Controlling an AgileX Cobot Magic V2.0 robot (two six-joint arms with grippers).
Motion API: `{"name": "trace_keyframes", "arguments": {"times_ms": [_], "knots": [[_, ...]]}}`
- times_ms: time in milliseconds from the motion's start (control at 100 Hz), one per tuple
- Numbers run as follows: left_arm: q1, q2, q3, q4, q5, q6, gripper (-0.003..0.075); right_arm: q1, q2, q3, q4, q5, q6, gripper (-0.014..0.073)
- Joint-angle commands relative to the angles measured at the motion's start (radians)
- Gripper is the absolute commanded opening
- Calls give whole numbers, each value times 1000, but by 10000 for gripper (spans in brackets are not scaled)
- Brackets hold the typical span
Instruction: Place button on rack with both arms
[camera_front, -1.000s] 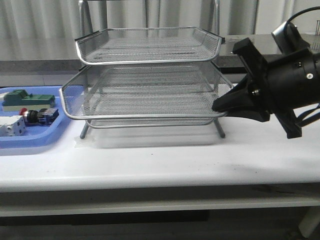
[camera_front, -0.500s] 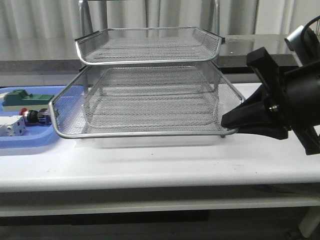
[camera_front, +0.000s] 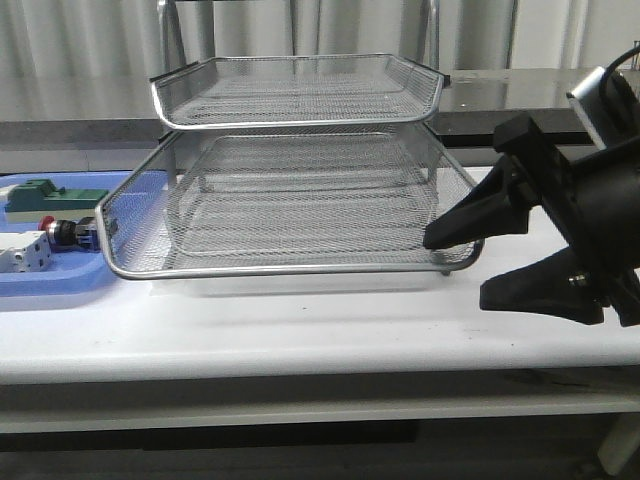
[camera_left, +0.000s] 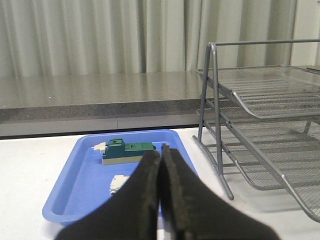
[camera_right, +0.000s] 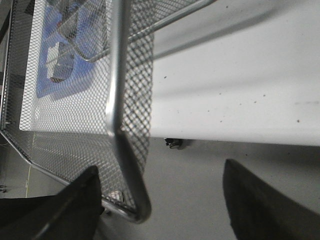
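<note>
The silver wire-mesh rack (camera_front: 300, 120) stands at the table's middle, and its middle tray (camera_front: 290, 268) is slid out toward the front. The button (camera_front: 68, 232), with its red cap, lies in the blue tray (camera_front: 60, 278) at the left. My right gripper (camera_front: 458, 270) is open, and the slid-out tray's front right corner (camera_right: 131, 200) sits between its fingers, close to one finger (camera_right: 75, 200). My left gripper (camera_left: 161, 151) is shut and empty, held back short of the blue tray's (camera_left: 85, 175) near edge. The button is hidden in the left wrist view.
A green block (camera_front: 55, 197) and a white boxy part (camera_front: 25, 255) lie in the blue tray; both also show in the left wrist view, the green block (camera_left: 127, 150) and the white part (camera_left: 117, 182). The rack's frame (camera_left: 215, 100) stands right beside the tray.
My right gripper, shut on the middle tray's front right corner, pulled the tray out toward the front. It has now opened and let go of the rim.
</note>
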Motion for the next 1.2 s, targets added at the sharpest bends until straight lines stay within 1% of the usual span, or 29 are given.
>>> {"name": "trace_keyframes", "arguments": {"times_ms": [0,90,220,420,520,590,680,870,1010,1190], "knots": [[2,-35,47,-4,-82,-11,-20,1,-53,-13,111,56,-7,559],[2,-35,47,-4,-82,-11,-20,1,-79,-13,109,42,-7,559],[2,-35,47,-4,-82,-11,-20,1,-125,-13,65,9,12,559],[2,-35,47,-4,-82,-11,-20,1,-216,-13,-110,-58,140,559],[2,-35,47,-4,-82,-11,-20,1,-279,-13,-205,-90,227,559],[2,-35,47,-4,-82,-11,-20,1,-328,-13,-297,-112,305,559],[2,-35,47,-4,-82,-11,-20,1,-395,-13,-448,-136,411,559],[2,-35,47,-4,-82,-11,-20,-1,-554,-25,-770,-152,685,559],[2,-35,47,-4,-82,-11,-20,-15,-669,-61,-1012,-112,874,559],[2,-35,47,-4,-82,-11,-20,-54,-788,-148,-1355,25,1107,559]]}}
